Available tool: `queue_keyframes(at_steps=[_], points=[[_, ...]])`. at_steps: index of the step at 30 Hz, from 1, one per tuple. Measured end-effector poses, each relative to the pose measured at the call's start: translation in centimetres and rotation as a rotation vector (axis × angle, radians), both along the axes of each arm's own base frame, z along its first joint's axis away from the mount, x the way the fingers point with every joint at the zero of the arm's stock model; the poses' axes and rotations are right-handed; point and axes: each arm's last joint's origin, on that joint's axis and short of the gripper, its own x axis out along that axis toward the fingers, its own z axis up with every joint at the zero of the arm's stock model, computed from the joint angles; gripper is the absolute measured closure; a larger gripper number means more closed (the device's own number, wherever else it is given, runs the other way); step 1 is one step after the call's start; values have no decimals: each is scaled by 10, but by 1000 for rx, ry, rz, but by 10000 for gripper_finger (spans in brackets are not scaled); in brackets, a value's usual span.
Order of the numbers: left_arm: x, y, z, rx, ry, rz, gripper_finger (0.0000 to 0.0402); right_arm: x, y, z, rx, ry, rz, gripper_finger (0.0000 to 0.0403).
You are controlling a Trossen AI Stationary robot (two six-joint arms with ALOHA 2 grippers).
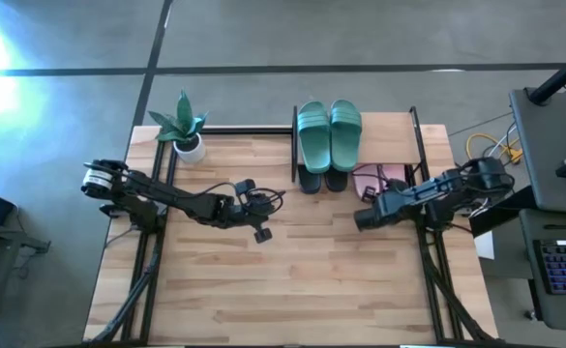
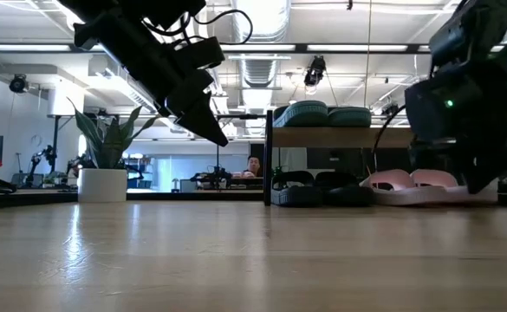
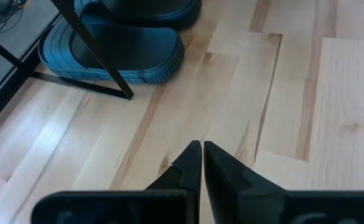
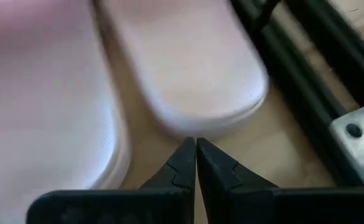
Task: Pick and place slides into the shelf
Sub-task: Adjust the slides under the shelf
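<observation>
The shelf (image 1: 416, 135) stands at the table's far edge. Two teal-green slides (image 1: 328, 132) lie side by side on its top board. Under that board sit the black pair (image 1: 321, 179) and, to their right, the pale pink pair (image 1: 377, 179), heels toward the near edge. My left gripper (image 1: 261, 224) is shut and hovers over bare table left of the shelf; its wrist view shows a black slide (image 3: 119, 50) ahead. My right gripper (image 4: 191, 144) is shut, low, at the heel of a pink slide (image 4: 188, 68). My right gripper's shut fingertips (image 4: 185, 152) stand right at the heel end (image 4: 194, 127) of one pink slide, coming at a slant from the right. Whether they touch it, I cannot tell. The slide lies flat next to its mate (image 4: 45, 93).
A potted plant (image 1: 186, 135) in a white pot stands at the table's far left corner. Black frame bars (image 4: 318, 87) run close beside the pink slides. Bare wooden tabletop (image 1: 292, 280) lies between the arms and the near edge. A person (image 2: 254, 165) sits far behind the table.
</observation>
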Motion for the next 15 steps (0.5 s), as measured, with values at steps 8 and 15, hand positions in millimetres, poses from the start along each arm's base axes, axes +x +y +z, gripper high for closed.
queue_keyframes(at_steps=[8,15], points=[[0,0,0,0,-1,0,398,27,25,12,112,-63,344,394],[0,0,1,-1,-7,0,398,23,16,7,58,-47,299,394]])
